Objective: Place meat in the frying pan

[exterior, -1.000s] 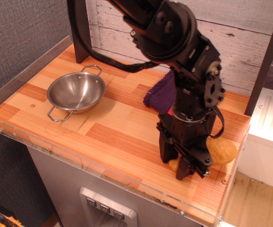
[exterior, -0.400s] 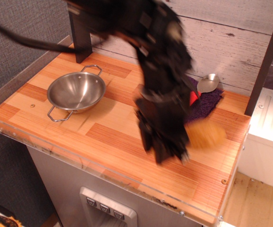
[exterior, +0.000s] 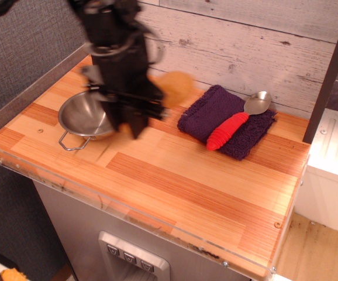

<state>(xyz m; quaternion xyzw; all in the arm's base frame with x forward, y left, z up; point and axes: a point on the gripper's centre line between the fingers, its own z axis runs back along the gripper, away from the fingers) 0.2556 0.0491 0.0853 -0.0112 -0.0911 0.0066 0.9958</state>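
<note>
Just blurred golden-brown meat [exterior: 176, 88] aloft.

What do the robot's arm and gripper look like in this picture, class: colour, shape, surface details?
The arm is black and blocky, made of chunky stacked housings, smeared by motion blur. The gripper is also black, ending in dark flat fingers. No markings or labels can be made out through the blur, but a cable loops beside the arm.

There are no words, numbers, brands or signs to read anywhere. The wooden bench [exterior: 175, 175] has no label on it, and the plank wall [exterior: 257, 41] at the far side has no writing either. The gray panel [exterior: 133, 257] on the near side under the bench has small buttons, but any marks on them are too small to read.
</note>
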